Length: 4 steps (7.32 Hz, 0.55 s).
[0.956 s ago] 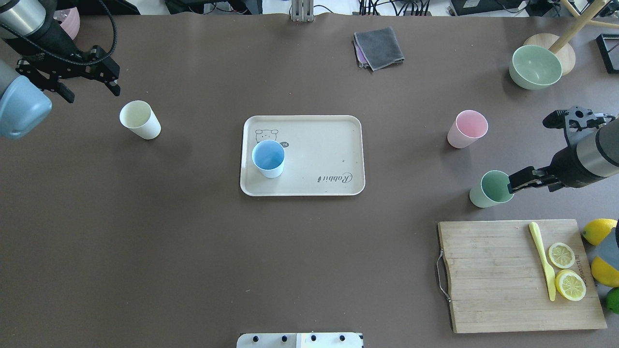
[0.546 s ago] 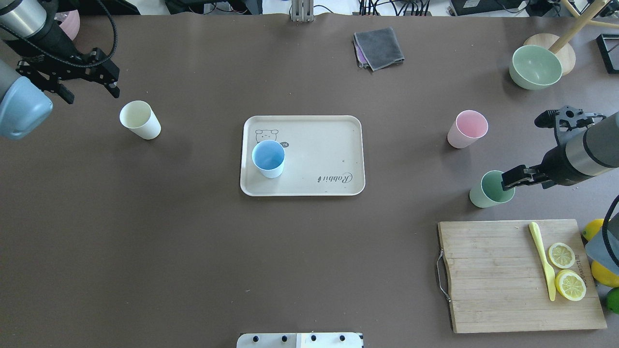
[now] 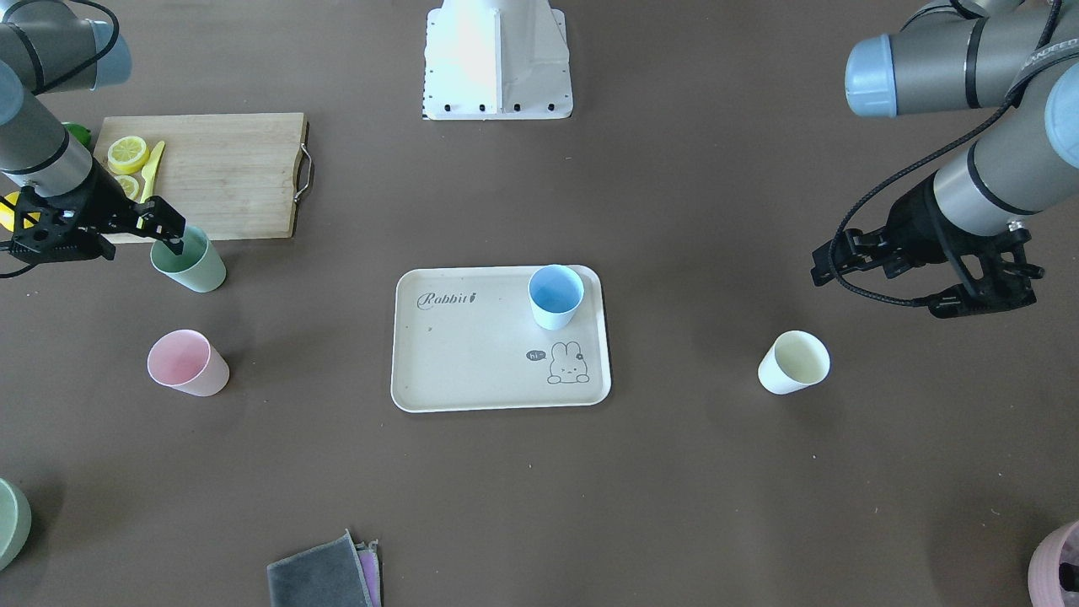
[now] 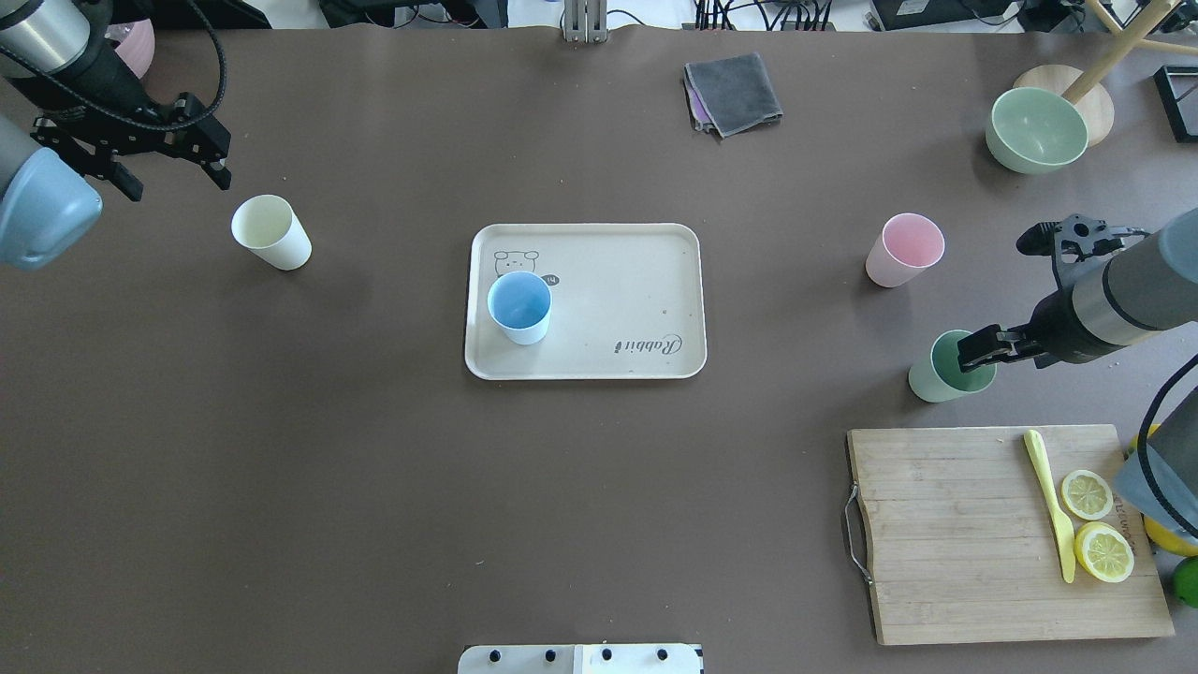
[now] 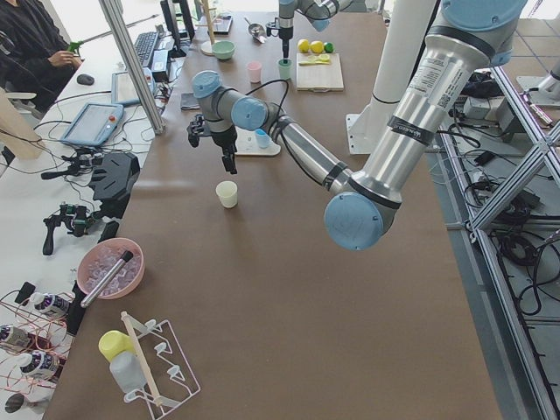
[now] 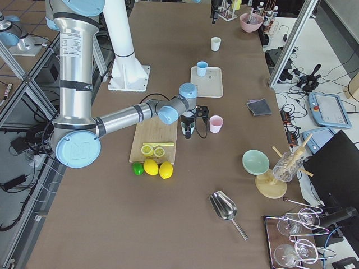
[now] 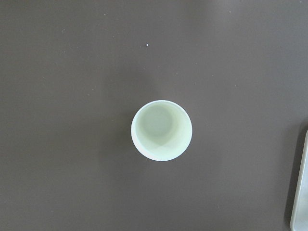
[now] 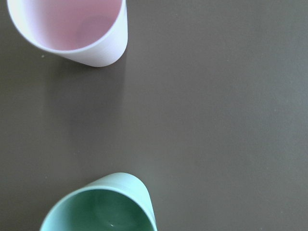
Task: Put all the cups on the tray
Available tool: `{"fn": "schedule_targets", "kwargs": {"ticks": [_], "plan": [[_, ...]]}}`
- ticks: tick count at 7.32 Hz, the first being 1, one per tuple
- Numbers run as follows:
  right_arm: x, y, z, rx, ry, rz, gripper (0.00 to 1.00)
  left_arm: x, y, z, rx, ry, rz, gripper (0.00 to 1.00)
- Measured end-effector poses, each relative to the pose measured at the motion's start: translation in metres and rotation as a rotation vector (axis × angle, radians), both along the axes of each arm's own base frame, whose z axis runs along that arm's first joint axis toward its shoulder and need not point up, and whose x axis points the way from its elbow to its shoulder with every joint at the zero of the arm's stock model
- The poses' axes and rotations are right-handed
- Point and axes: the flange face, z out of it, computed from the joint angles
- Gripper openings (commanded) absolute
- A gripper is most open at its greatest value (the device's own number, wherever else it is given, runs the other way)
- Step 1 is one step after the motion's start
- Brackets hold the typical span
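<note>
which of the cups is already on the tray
The blue cup, upright on the tray beside the bunny drawing. The cream-yellow cup, pink cup and green cup all stand on the table.

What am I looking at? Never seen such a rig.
Two robot arms stand at a table, each ending in a two-finger gripper. Two pictures look down, from behind and from in front of the robot; two come from the table's ends, two from wrist cameras. A flat beige rectangular tray carries a pastel blue plastic cup. The cream-yellow cup, pink cup and sage green cup stand on the table. A wooden cutting board holds lemon slices. The left gripper hangs open near the cream-yellow cup; the right gripper, apparently open, is at the sage green cup's rim. Nothing is held.
</note>
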Motion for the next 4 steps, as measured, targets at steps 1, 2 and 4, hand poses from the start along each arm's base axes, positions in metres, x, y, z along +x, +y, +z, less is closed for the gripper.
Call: {"fn": "schedule_targets", "kwargs": {"ticks": [1, 2, 4], "plan": [[-0.0032, 0.0004, -0.001, -0.012, -0.003, 0.009, 0.0, 0.0004, -0.0002, 0.0006, -0.001, -0.001, 0.001, 0.98], [-0.0066, 0.0013, -0.0038, -0.024, -0.008, 0.018, 0.0, 0.0007, 0.0, 0.0009, -0.003, -0.001, 0.002, 0.98], [-0.0127, 0.0042, -0.009, -0.029, -0.017, 0.013, 0.0, 0.0018, 0.0007, 0.0017, -0.011, -0.004, 0.003, 0.98]]}}
